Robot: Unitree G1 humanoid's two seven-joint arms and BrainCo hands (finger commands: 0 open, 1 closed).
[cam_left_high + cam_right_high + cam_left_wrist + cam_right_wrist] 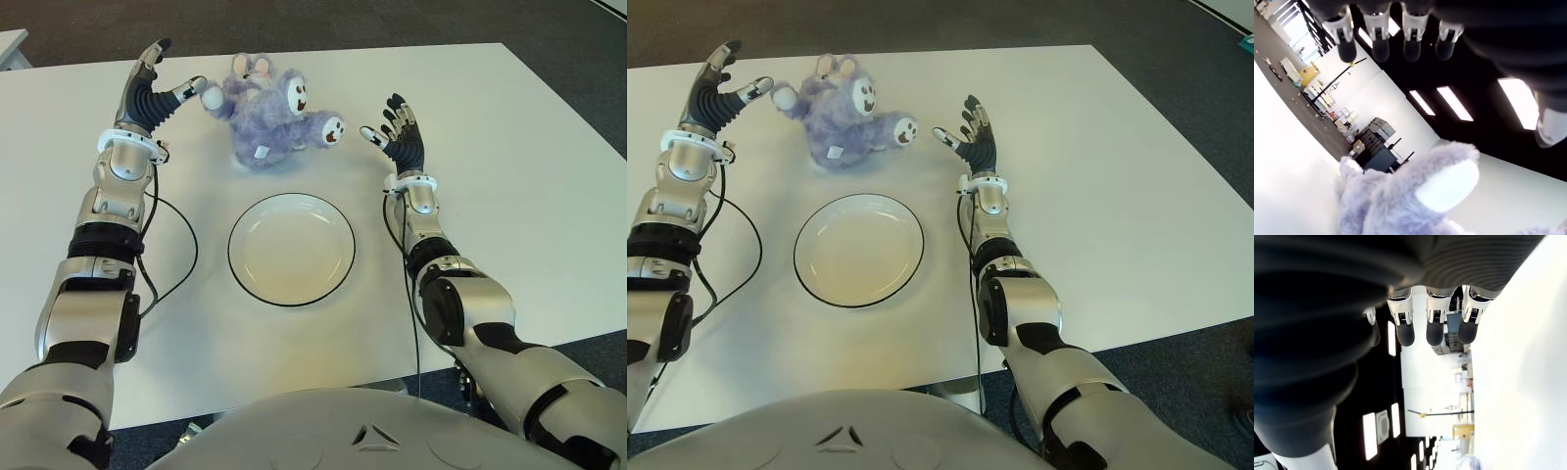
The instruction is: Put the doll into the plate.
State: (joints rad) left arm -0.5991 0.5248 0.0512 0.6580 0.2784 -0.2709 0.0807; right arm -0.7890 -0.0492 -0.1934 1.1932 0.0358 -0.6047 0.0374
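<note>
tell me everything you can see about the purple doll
The doll is a fuzzy lavender plush animal with ears, white foot soles with dark markings, white paw pads and a small white tag. It lies slumped on the white table, just beyond the empty plate and apart from it. The left hand, fingers spread, has its thumb at one raised paw; the right hand is open beside the other paw, not touching. Neither hand grasps it.

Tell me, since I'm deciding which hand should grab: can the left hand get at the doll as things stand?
Probably yes. The left hand is open beside the doll, its thumb close to one paw, with nothing between them. The right hand is open on the doll's other side.
</note>
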